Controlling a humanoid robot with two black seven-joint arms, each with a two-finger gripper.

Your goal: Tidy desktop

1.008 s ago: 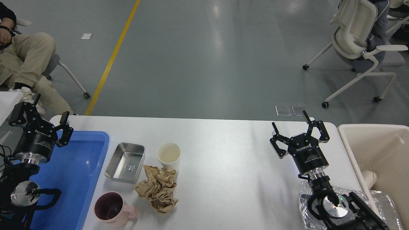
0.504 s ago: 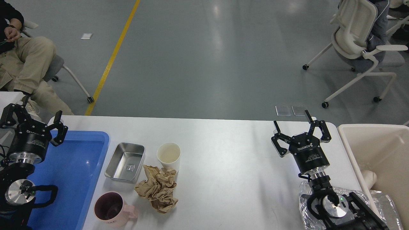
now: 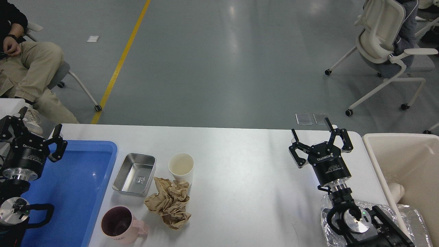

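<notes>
Nearest, at the left front of the large smooth white rectangular desktop (image 3: 240,178), a pink ceramic mug with a dark inside (image 3: 118,224) stands upright, and just beyond it to the right lies a crumpled wad of brown paper (image 3: 169,202) whose far edge touches or nearly touches a white paper cup (image 3: 181,167); left of the cup sits a shallow rectangular stainless steel tray (image 3: 134,174), beside the blue plastic tray (image 3: 79,185) that covers the desktop's left end. None of these four items has moved over the last second, so the tidying of them has not begun. What has changed is the left gripper (image 3: 33,130): it has drawn back leftward and slightly toward the near edge, from above the blue tray's far left corner to a spot at or past the desktop's left end, its fingers spread wide with nothing between them. The right gripper (image 3: 320,139) has barely shifted, hovering over the right part of the desktop near the cream-coloured plastic bin (image 3: 394,151), its fingers also apart and empty. Judging by this, neither arm is committed to an item yet; the left arm now sits further from the clutter, so a reach back rightward toward the mug or steel tray seems the likely opening
</notes>
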